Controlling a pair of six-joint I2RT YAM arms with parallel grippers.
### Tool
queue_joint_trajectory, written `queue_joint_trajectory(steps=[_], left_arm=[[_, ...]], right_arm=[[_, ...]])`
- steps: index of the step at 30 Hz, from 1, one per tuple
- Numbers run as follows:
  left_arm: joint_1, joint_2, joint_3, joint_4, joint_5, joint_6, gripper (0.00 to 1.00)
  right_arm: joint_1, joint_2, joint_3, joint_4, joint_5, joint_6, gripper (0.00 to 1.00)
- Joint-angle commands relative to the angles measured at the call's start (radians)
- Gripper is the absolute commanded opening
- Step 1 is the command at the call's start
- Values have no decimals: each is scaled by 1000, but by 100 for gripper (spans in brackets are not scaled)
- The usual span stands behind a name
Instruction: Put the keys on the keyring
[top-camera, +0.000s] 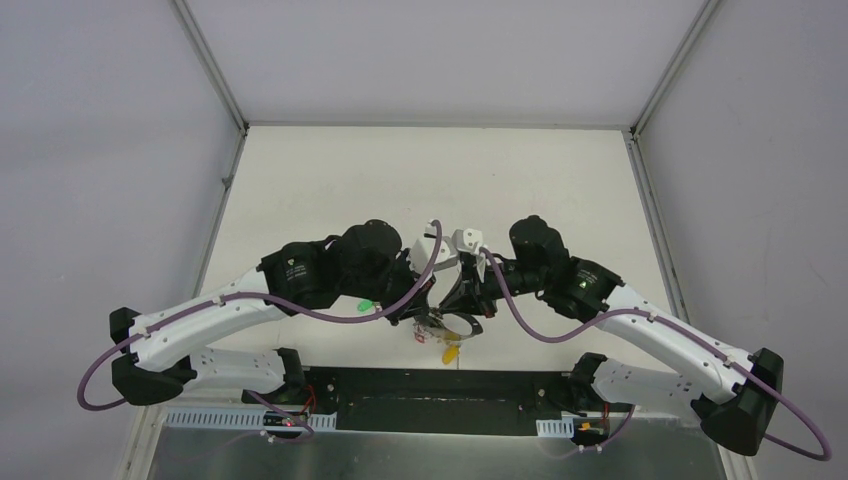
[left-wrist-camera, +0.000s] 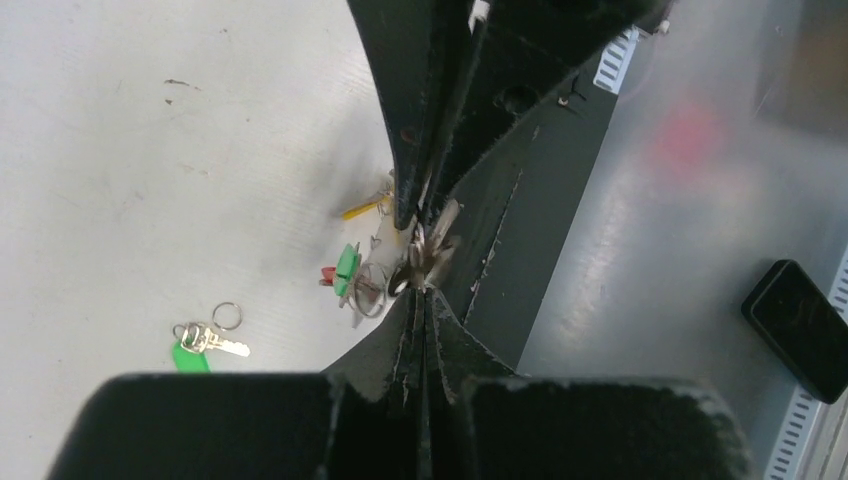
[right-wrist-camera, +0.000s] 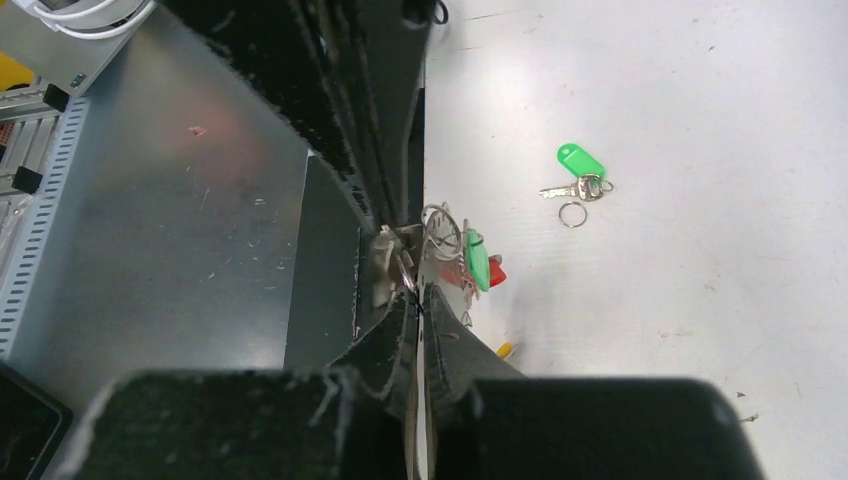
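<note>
Both grippers meet tip to tip well above the table's near edge. My left gripper (left-wrist-camera: 424, 292) is shut, pinching silver metal of the keyring (left-wrist-camera: 428, 255). My right gripper (right-wrist-camera: 412, 297) is shut too, nipping the ring's thin wire (right-wrist-camera: 438, 222). Which strand each one holds is hard to tell. Green (left-wrist-camera: 347, 268), red (left-wrist-camera: 327, 275) and yellow (left-wrist-camera: 360, 209) capped keys hang from the keyring (top-camera: 456, 325). A loose key with a green cap (left-wrist-camera: 192, 355) lies flat on the white table beside a small split ring (left-wrist-camera: 227, 315). The same green-capped key (right-wrist-camera: 579, 161) shows in the right wrist view.
A grey metal plate (left-wrist-camera: 690, 200) and a black rail (top-camera: 440, 385) run along the near edge below the grippers. A black phone-like block (left-wrist-camera: 805, 325) lies on the plate. White walls with metal posts (top-camera: 215, 75) enclose the table.
</note>
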Motion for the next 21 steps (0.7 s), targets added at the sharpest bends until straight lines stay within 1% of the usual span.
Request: queue_joint_trajectory(steps=[1,14,17,21], left_arm=[[-32,7,32,-35,-21,13,0],[-40,-7,86,-47,-187,-24,0],[-43,-14,86,-47,-184,-18,0],[-52,-2,89,-48,-143,-9,0]], right_arm=[[-1,-25,41,106,7,6,0],[-2,-9,44,103,-149,-41,0],[-2,-4,45,101,-166,-52,0],[-2,1,49,98,-183,-64,0]])
